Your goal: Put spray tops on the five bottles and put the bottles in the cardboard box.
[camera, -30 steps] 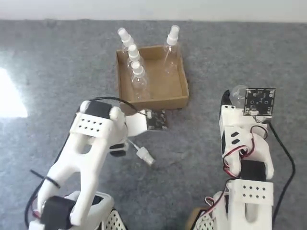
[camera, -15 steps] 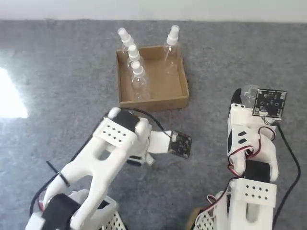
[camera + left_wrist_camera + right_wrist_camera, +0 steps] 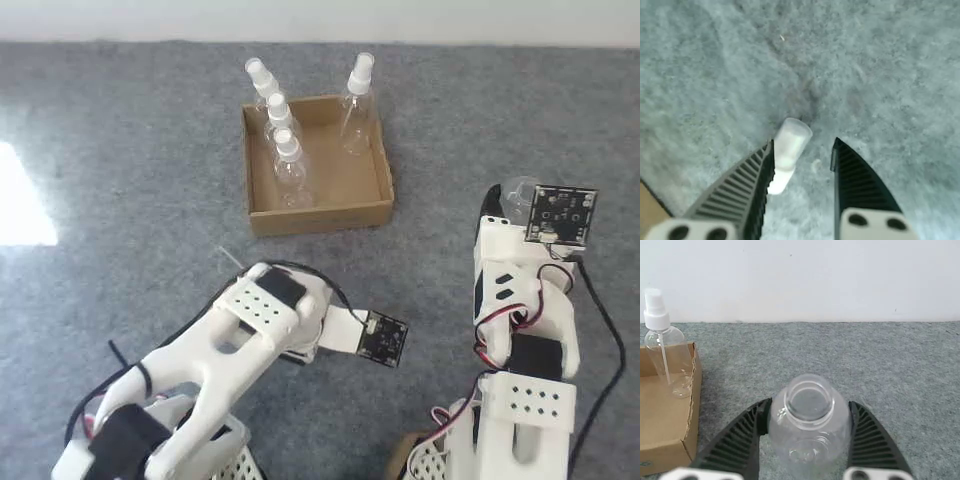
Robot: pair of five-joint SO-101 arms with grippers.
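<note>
The left arm (image 3: 240, 330) has swung away from the front of the cardboard box (image 3: 320, 215) toward the near middle of the grey carpet (image 3: 120, 150). In the high view it now covers the loose spray top that lay in the open a second ago. The right arm (image 3: 520, 300) has barely shifted.

From above, the left gripper sits hidden under its own arm, and a black finger of the right one shows beside its wrist board. The left wrist view looks straight down onto the carpet. There the left gripper (image 3: 803, 144) stands moderately open, and the spray top (image 3: 790, 142) lies between the jaws against one finger. Its lower end is tucked behind that finger, and a clear gap separates it from the other.

The right gripper (image 3: 809, 406) is closed around the uncapped bottle (image 3: 809, 427). The bottle stands upright with its neck open, and its base is cut off at the frame edge. From above, just its rounded shoulder (image 3: 518, 192) peeks out beside the board, well to the right of the box.

Four capped bottles (image 3: 290, 165) stand at the box. Three are along its left side and one is at the far right corner. The rearmost seems to be inside the back wall, though that is hard to judge.
</note>
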